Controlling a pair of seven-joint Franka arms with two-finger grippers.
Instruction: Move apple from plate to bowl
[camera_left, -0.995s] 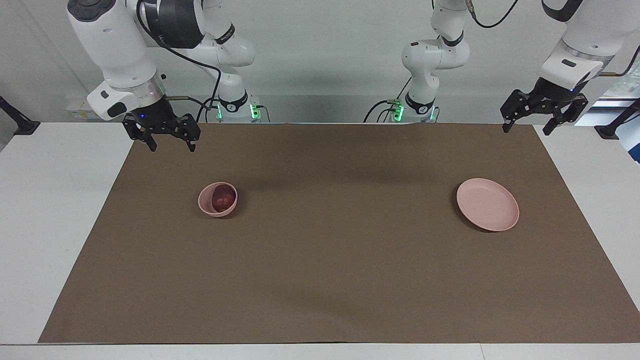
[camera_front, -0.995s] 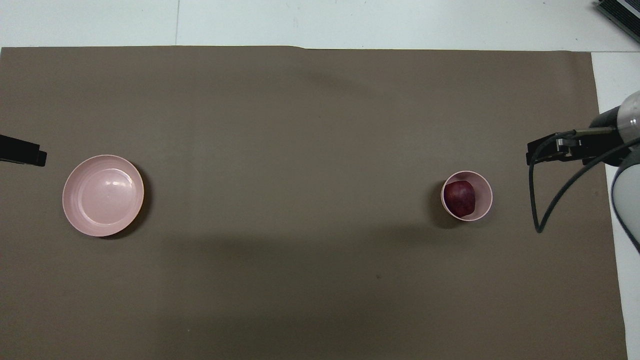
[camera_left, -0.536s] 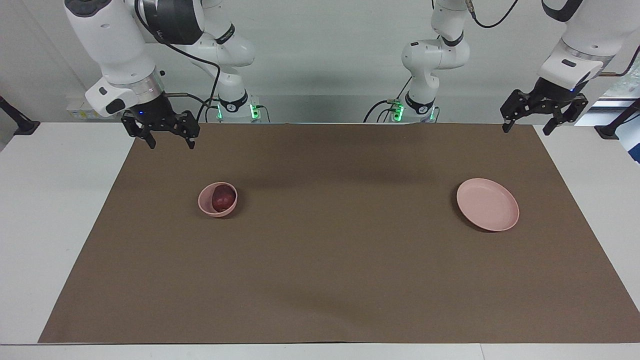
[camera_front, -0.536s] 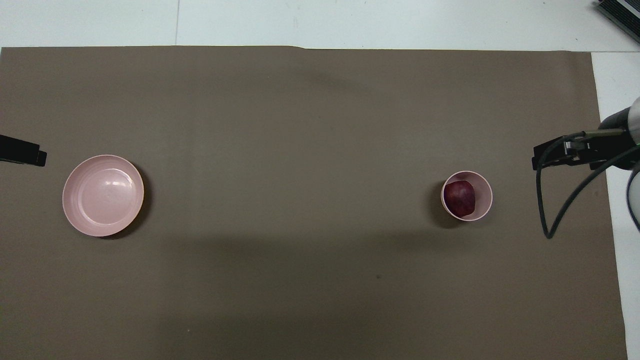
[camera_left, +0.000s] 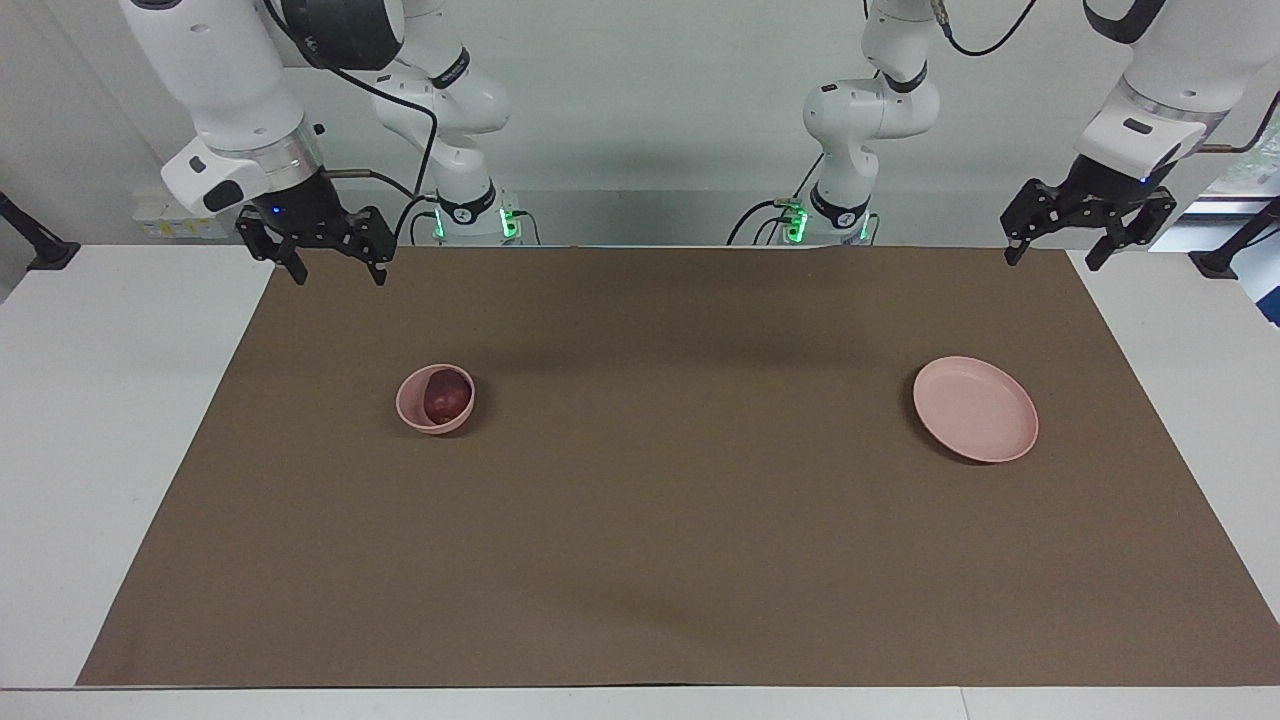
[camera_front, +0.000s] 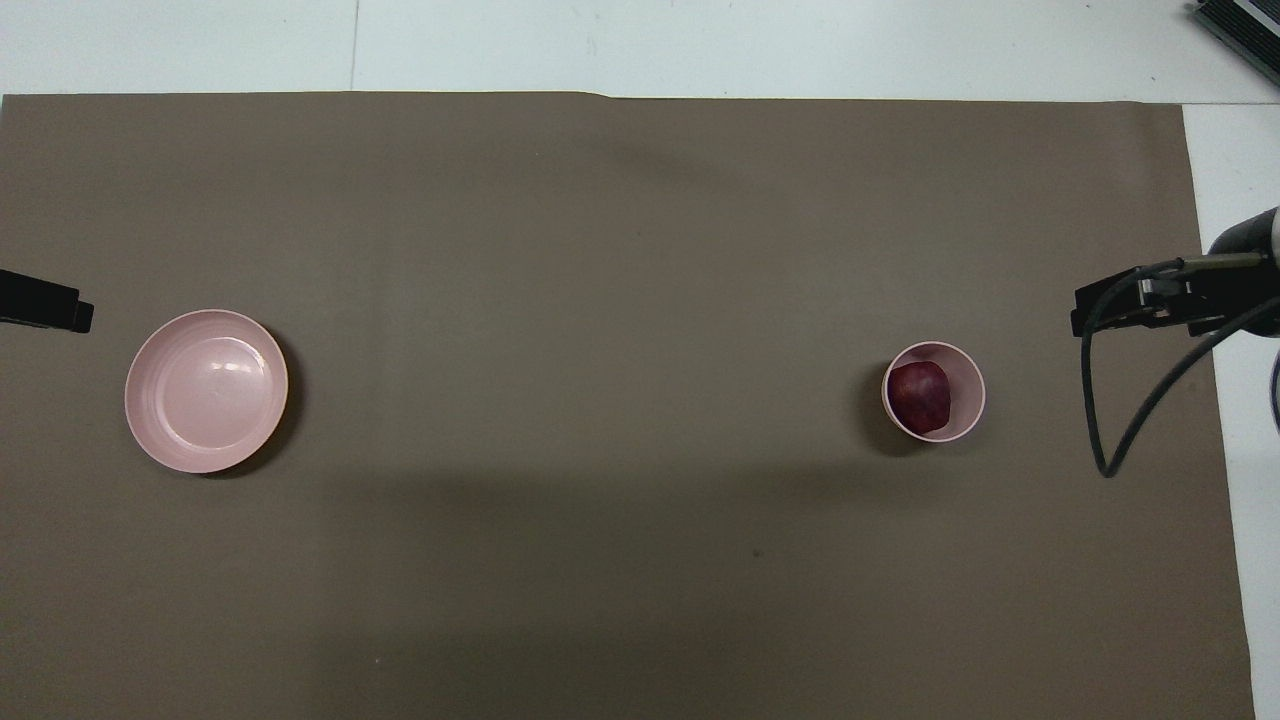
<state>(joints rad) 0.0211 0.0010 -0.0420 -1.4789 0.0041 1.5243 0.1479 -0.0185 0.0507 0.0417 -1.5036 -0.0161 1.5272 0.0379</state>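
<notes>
The apple (camera_left: 447, 396) is sitting inside the bowl (camera_left: 411, 410), toward the right arm's end of the table, leaning on the bowl wall that faces the plate. The plate (camera_left: 975, 408) is lying bare toward the left arm's end, well apart from the bowl. Judging by this, the move looks done.

The right gripper (camera_left: 332, 268) is hanging raised over the brown mat (camera_left: 640, 560) at its own end of the table, clear of the bowl, its fingers spread wide and holding nothing. The left gripper (camera_left: 1057, 248) is hanging over the mat's edge at its own end, also spread wide and empty; that arm is waiting.

Risks from here look small:
- The bowl is small and probably light, and the apple is sitting off-centre in it. If an arm is swinging low over it, a bump could be tipping the bowl and rolling the apple out across the mat.
- The right arm's cable (camera_front: 1120, 400) is looping loose below the wrist in the overhead view; it could be snagging on a turn, though it is well clear of the bowl now.
- A needless re-grasp could be dragging the bowl, since the apple fills much of it and leaves the fingers little room.
</notes>
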